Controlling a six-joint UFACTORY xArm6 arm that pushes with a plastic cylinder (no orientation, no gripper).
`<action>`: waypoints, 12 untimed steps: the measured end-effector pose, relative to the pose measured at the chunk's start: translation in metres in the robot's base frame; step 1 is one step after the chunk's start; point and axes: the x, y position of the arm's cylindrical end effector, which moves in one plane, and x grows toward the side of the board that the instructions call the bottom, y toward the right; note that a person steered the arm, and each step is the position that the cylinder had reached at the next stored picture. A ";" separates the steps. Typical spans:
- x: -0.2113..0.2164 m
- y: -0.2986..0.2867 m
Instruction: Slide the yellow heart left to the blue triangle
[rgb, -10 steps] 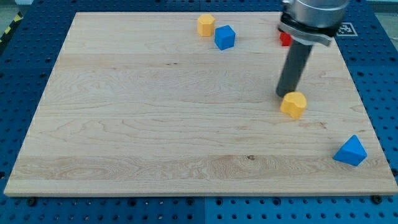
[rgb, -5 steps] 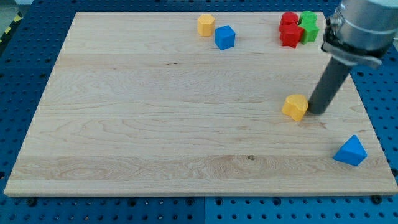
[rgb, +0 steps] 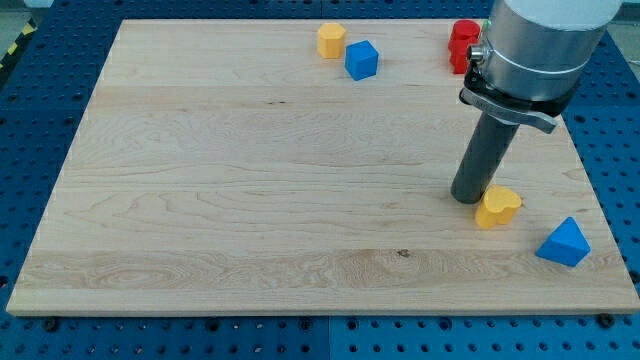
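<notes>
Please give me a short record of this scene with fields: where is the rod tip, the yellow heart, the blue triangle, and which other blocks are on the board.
tip: my tip rests on the board, at the upper left edge of the heart
yellow heart: right part of the board, low
blue triangle: lower right of the heart, apart from it, near the board's bottom right corner
other blocks: yellow block and blue cube close together at the top; red block at the top right, partly hidden by the arm
surface: wooden board
</notes>
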 end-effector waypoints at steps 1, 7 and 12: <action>-0.015 -0.018; 0.003 0.039; 0.026 0.034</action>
